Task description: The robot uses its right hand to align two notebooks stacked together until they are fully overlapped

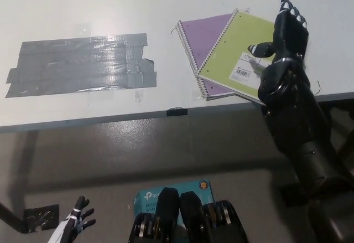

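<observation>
While the covers sit skewed, step in hand judged as squaring green onto purple; entries run from frame bottom upward.

Left hand: white, bottom left, below table level, fingers spread, holding nothing, idle.

Box: teal, on floor at bottom centre, no part in task.

Table: white, near edge crossing mid-frame.

Tape: grey patch, left of centre, well apart from the books.

Right hand: black, upper right, held over right part of green notebook, fingers extended toward frame top, thumb out to the left; grasping nothing, hovering well above the cover, not touching it.

Green notebook: on top, rotated, lower right corner hidden under the arm near the table edge.

Purple notebook: beneath, upper centre-right, left strip and spiral exposed.

Method advised: press lightly with flat palm, sliding green toward frame left while turning it until spirals run parallel and meet. Too much pressure likely drags purple along; keep overhanging corner from tipping off the edge.
</observation>
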### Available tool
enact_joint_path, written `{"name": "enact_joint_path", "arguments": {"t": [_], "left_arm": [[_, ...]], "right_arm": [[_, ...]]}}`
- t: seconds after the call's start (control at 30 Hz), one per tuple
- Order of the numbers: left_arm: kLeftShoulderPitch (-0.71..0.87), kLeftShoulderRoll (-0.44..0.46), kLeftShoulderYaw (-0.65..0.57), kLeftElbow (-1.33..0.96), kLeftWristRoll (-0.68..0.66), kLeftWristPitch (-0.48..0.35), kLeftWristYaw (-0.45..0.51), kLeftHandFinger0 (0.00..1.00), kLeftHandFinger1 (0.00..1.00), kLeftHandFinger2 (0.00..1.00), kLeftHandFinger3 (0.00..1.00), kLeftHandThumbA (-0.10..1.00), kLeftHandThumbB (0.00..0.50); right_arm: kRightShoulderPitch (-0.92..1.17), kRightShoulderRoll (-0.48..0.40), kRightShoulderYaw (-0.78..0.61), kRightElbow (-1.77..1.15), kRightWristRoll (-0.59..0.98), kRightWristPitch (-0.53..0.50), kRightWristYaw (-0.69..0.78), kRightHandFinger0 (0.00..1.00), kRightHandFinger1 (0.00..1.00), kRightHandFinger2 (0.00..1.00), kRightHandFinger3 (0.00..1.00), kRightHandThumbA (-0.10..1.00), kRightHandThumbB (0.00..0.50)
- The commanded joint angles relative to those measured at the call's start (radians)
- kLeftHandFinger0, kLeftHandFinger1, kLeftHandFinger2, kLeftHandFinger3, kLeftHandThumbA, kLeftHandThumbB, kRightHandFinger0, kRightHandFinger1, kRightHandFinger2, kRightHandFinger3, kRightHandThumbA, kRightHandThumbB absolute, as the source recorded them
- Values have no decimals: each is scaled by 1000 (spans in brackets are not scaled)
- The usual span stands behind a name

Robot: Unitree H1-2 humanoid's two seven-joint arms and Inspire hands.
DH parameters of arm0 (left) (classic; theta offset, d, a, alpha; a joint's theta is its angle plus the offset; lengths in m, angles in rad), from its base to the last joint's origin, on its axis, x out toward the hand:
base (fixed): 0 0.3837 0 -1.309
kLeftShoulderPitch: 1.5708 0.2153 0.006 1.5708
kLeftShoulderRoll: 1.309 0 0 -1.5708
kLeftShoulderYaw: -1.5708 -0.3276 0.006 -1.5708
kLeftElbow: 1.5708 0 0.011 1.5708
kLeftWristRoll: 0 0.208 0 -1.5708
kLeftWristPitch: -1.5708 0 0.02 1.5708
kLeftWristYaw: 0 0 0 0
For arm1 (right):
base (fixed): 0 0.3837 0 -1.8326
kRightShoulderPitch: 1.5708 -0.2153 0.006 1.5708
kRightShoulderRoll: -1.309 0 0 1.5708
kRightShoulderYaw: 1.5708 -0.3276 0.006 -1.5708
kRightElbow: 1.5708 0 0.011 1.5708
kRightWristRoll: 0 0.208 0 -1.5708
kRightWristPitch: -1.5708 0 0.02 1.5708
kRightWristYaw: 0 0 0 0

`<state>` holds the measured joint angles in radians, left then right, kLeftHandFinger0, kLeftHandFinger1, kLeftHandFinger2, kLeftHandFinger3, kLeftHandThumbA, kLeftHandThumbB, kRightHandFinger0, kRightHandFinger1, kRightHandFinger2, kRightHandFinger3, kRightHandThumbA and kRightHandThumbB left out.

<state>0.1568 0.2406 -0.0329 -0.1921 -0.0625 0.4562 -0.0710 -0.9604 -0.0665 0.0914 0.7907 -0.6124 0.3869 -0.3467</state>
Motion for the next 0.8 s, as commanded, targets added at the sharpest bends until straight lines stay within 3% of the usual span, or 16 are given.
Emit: {"name": "enact_joint_path", "arguments": {"t": [0.0,0.1,0.17,0.57,0.77], "left_arm": [[3,11,-5,-37,22,14,-8,828,907,1000,1000,1000,500],[0,10,-9,-38,23,14,-11,827,898,998,1000,1000,500],[-3,11,-12,-40,20,14,-14,847,931,1000,1000,1000,500],[-7,4,-8,-45,8,14,-18,830,932,1000,1000,1000,500],[-15,3,-10,-44,19,14,-12,783,890,979,1000,1000,500]], "right_arm": [[-22,2,15,6,19,-51,-62,1000,1000,1000,1000,1000,110],[-12,7,33,7,19,-35,-45,1000,1000,1000,1000,1000,98],[-7,23,56,27,8,-34,-68,1000,1000,1000,1000,1000,134],[40,47,105,61,30,-24,-52,1000,1000,1000,1000,1000,137],[64,32,113,45,39,21,16,1000,1000,1000,1000,1000,188]]}}
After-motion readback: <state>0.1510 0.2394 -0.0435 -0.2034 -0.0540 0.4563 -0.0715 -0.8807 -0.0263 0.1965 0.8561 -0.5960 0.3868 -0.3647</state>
